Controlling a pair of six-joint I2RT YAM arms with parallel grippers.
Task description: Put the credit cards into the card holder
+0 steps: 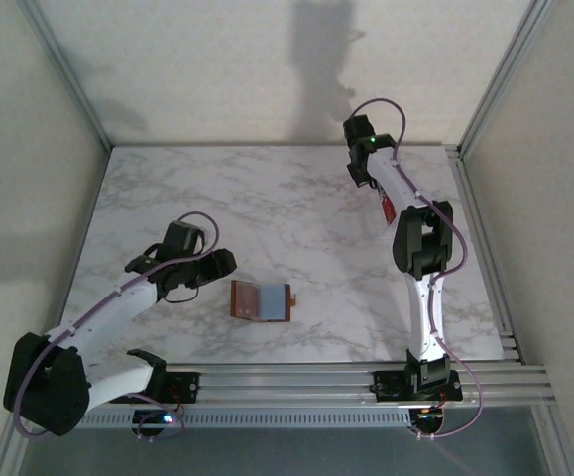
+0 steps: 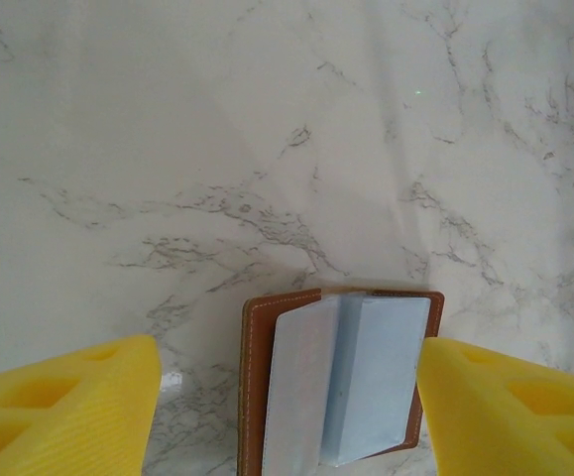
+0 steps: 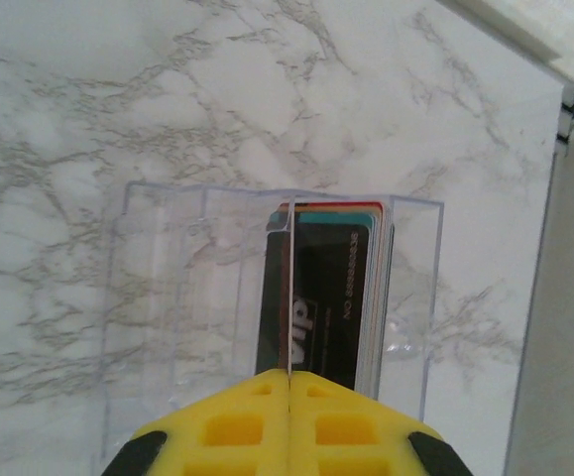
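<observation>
The tan-brown card holder (image 1: 262, 300) lies open on the marble table, with two pale blue-grey plastic sleeves on its inner faces. My left gripper (image 2: 288, 397) hovers over it, open, one yellow finger on each side of the card holder (image 2: 254, 377), touching nothing. At the far right my right gripper (image 3: 289, 375) is shut on a thin credit card (image 3: 289, 288) seen edge-on. That card is held above several more credit cards (image 3: 336, 288), black, teal and red, in a clear plastic tray (image 3: 168, 297).
The left gripper (image 1: 212, 263) sits just left of the card holder in the top view. The right arm (image 1: 420, 248) reaches to the table's far right, near the frame rail (image 1: 475, 228). Bare marble lies between the two arms.
</observation>
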